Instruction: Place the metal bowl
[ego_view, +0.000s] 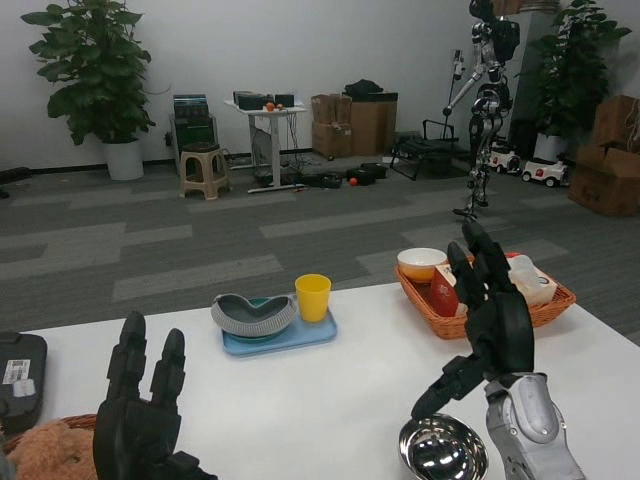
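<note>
Metal bowl (443, 447) sits upright on near-right bench (350, 380), nothing gripping it. Right hand (490, 320) raised just above it, fingers spread, empty; looks placed. Left hand (140, 410) near-left, fingers released, idle.

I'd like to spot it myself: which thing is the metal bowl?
Look at the white table, near edge, right side. The metal bowl sits just below the raised right robot hand. It is the only shiny silver dish; the others are grey or white.
</note>
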